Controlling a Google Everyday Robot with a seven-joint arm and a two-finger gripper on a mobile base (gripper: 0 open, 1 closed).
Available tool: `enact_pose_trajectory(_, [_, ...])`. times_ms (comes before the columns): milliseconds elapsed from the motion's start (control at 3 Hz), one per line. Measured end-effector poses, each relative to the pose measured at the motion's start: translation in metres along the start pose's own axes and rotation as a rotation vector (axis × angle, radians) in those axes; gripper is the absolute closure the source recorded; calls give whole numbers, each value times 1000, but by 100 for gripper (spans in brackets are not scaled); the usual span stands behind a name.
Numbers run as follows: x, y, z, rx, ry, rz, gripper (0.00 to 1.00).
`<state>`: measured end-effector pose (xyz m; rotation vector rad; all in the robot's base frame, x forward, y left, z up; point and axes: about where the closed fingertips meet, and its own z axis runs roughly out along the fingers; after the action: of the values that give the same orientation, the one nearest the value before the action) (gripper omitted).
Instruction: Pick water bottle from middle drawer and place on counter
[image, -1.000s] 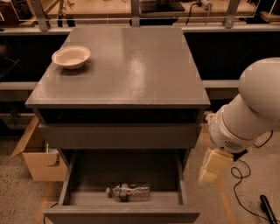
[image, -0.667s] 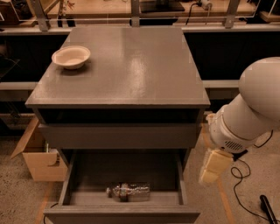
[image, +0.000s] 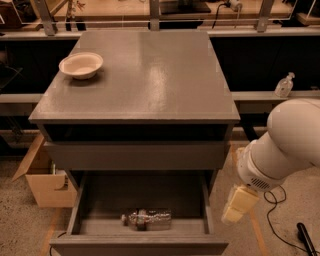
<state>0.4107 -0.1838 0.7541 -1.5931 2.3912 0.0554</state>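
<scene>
In the middle drawer (image: 150, 196), crinkled water bottle (image: 146, 219) lies sideways; hand (image: 234, 209) outside right.

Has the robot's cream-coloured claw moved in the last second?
Yes. The gripper has sunk lower, right of the middle drawer, and is now further below the counter's front edge.

Counter (image: 150, 85): centre of the frame.
Bowl (image: 81, 65): on the counter, upper left.
Middle drawer (image: 150, 197): open below the counter, bottom centre.
Water bottle (image: 146, 219): lying in the drawer near its front.
Gripper (image: 232, 214): lower right, outside the drawer's right wall.
Cardboard box (image: 45, 186): left of the drawer.
</scene>
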Motion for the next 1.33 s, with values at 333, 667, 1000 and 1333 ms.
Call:
enact_pose_trajectory(333, [6,12,41,-51,-45,44,0])
enact_pose_trajectory(667, [0,28,84,-101,-112,45,0])
enact_pose_trajectory(1000, [-22,42,128,-137,-210,23,0])
enact_pose_trajectory(1333, [-45,51,168,-176,-296,1,0])
